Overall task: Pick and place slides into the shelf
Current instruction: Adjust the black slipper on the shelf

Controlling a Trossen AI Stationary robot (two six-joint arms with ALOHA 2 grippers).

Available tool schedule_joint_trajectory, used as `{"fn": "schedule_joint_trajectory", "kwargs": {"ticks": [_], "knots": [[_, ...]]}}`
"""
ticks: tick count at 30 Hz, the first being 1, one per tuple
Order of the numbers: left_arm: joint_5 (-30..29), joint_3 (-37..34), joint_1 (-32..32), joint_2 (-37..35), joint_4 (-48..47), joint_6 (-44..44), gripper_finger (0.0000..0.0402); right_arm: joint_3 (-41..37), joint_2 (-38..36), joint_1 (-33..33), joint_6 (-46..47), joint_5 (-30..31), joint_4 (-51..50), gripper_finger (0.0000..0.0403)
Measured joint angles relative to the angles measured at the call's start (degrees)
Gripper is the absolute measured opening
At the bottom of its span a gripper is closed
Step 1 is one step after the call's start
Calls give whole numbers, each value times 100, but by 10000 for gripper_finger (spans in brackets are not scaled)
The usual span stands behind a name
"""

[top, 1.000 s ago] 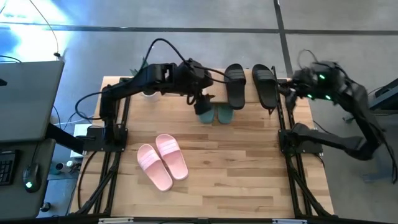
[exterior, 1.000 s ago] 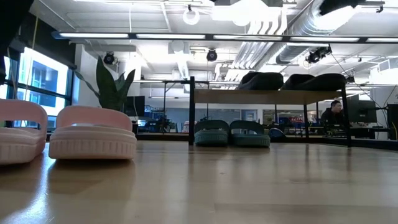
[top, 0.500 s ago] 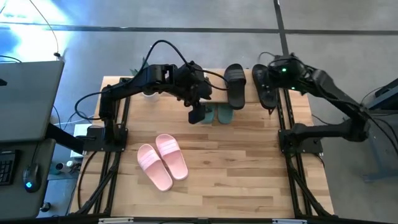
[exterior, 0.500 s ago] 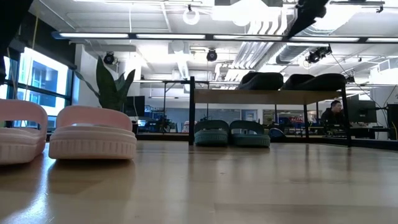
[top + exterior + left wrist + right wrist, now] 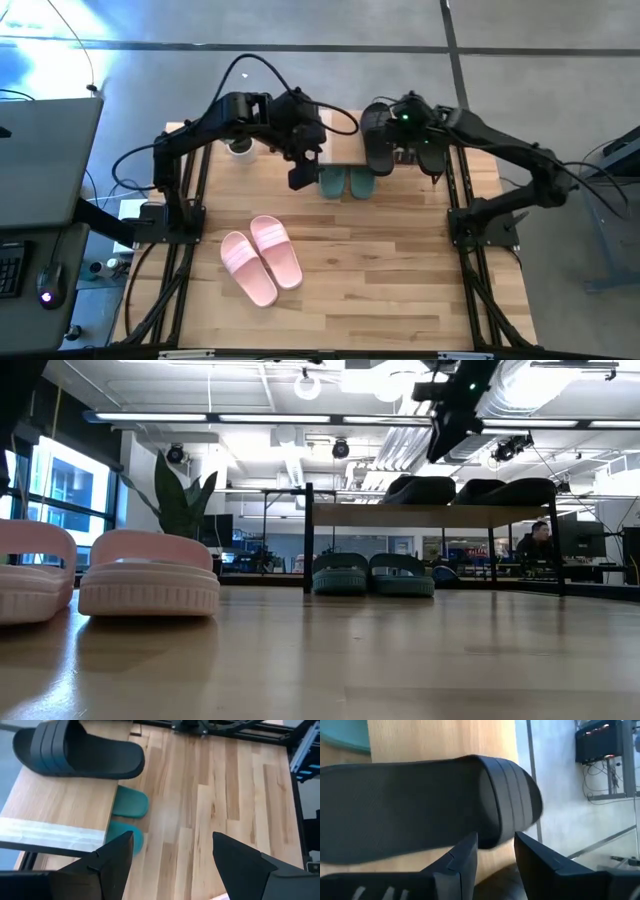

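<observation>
Two black slides [image 5: 378,140] [image 5: 432,148] lie sole-down on the shelf's top board [image 5: 343,148]; the low view shows them on the board [image 5: 420,488]. The pink pair [image 5: 262,258] lies on the tabletop near the left, close to the low camera [image 5: 150,572]. A teal pair [image 5: 345,184] sits under the shelf with its heels sticking out. My right gripper [image 5: 402,138] hovers open above the shelf between the black slides [image 5: 452,420], with the toe end of one slide [image 5: 510,795] just ahead of its fingers. My left gripper [image 5: 172,852] hangs open over the tabletop beside the shelf's near left corner [image 5: 303,172].
A small white pot with a plant [image 5: 240,148] stands at the far left of the table [image 5: 183,500]. Bare tabletop [image 5: 400,270] lies right of the pink pair and toward the near edge. A person [image 5: 540,542] sits far behind in the room.
My right arm has swung from beyond the table's right edge toward the left and now hangs over the shelf between the black slides. My left gripper has drawn back a little toward the table's left. No slide has moved.
</observation>
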Motion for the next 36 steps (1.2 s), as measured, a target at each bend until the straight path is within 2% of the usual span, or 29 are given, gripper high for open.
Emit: {"fn": "schedule_joint_trajectory", "kwargs": {"ticks": [11, 19, 23, 29, 36], "knots": [[-44, 4, -11, -172, 67, 12, 255, 0, 627, 0, -352, 199, 392, 119], [-44, 4, -11, -172, 118, 49, 255, 0, 780, -18, -332, 620, 722, 113], [-43, 4, -11, -172, 118, 49, 255, 0, 780, -67, -407, 708, 722, 85], [6, 4, -11, -172, 138, 49, 255, 0, 778, -276, -421, 505, 713, 12], [41, 4, -11, -170, 172, 48, 255, -2, 643, -321, -682, 842, 641, 3]]}}
